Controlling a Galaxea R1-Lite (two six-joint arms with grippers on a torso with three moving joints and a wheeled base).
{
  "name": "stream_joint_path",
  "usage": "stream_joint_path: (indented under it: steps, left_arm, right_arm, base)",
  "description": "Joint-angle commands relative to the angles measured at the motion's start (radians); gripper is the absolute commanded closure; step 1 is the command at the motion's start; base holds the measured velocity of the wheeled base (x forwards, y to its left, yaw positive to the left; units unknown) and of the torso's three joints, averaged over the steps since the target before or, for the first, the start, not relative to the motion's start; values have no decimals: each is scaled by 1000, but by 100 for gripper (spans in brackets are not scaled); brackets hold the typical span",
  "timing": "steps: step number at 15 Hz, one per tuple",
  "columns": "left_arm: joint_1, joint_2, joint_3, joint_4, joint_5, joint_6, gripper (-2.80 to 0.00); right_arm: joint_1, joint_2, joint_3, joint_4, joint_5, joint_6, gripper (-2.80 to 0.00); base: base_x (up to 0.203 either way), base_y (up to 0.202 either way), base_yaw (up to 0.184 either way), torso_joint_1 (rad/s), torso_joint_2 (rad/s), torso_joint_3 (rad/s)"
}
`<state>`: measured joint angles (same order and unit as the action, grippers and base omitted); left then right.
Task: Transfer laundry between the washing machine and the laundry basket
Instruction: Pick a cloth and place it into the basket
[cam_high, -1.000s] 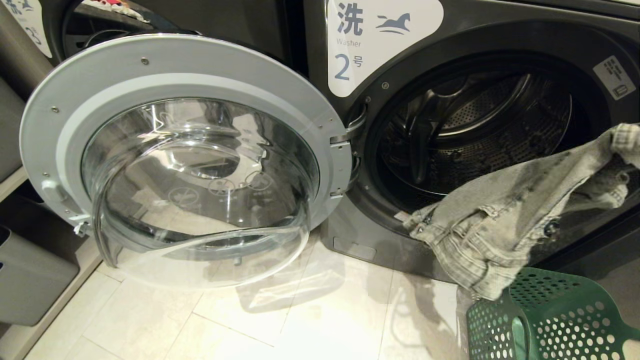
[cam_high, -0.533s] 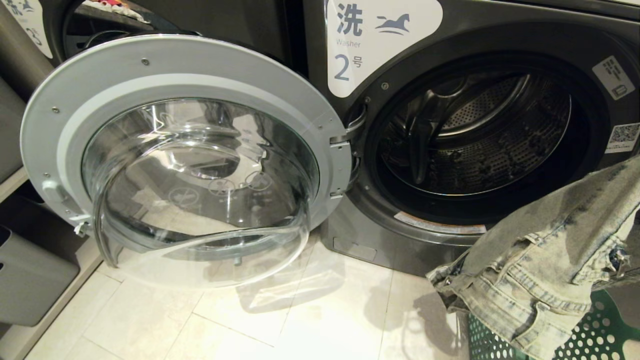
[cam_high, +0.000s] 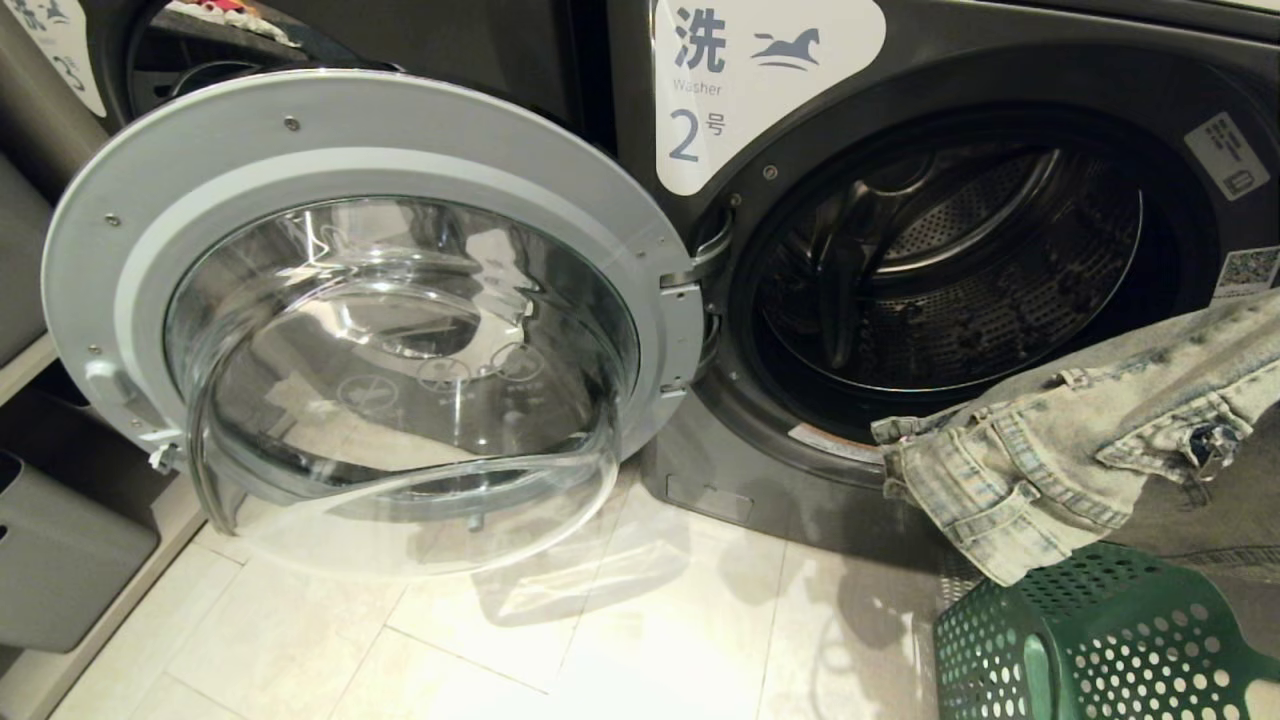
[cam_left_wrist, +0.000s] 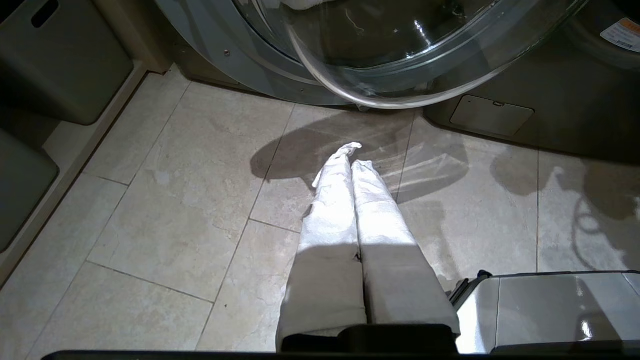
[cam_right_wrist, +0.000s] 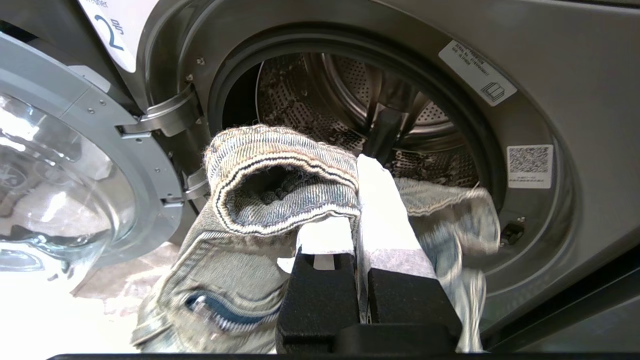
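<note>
- One garment is in play: the laundry (cam_high: 1060, 440), a pale, washed-out denim piece, hangs in the air in front of the lower right of the washing machine (cam_high: 1000, 150), above the near corner of the laundry basket (cam_high: 1090, 640).
- Half a second ago the cloth sagged low over the basket, covering most of its rim; now it sits higher and stretches flatter, its folded waistband end lying across the bottom edge of the drum opening, and the basket's perforated green corner shows again.
- A full second ago it draped from higher at the right edge of the head view, so the garment has dipped and then come back up toward the opening.
- From the right wrist view, the right hand (cam_right_wrist: 357, 200) is clamped tight on a fold of the denim, its white-wrapped fingers (cam_right_wrist: 385, 220) pinching the fabric, with the steel drum directly ahead.
- My reading: the cloth is being carried from the basket side toward the drum, so the loading is under way but not done, since no part of the garment is clearly past the door seal yet.
- The trailing end hangs below the lip, and it could catch on the seal or the basket rim as it goes in.
- The left hand (cam_left_wrist: 350, 165) hangs idle over the tiled floor (cam_left_wrist: 175, 200), its fingers pressed together and holding nothing.
- The round glass door (cam_high: 380, 320) stands swung wide to the left, clear of the path.
</note>
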<state>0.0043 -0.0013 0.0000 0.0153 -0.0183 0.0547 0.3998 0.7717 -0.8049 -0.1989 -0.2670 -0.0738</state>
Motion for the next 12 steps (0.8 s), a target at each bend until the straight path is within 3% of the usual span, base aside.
stream_joint_path:
  steps: [1, 6, 9, 12]
  left_arm:
    - [0, -2, 2, 0, 0, 1, 0]
    - [0, -2, 2, 0, 0, 1, 0]
    - [0, -2, 2, 0, 0, 1, 0]
    - [0, -2, 2, 0, 0, 1, 0]
  right_arm:
    - [1, -4, -7, 0, -3, -15, 0]
    - [1, -27, 9, 138, 0, -20, 0]
    - [1, -30, 14, 141, 9, -24, 0]
    - [1, -31, 15, 141, 79, -36, 0]
  base:
    - [0, 0, 0, 0, 0, 0]
    - [0, 0, 0, 0, 0, 0]
    - [0, 0, 0, 0, 0, 0]
    - [0, 0, 0, 0, 0, 0]
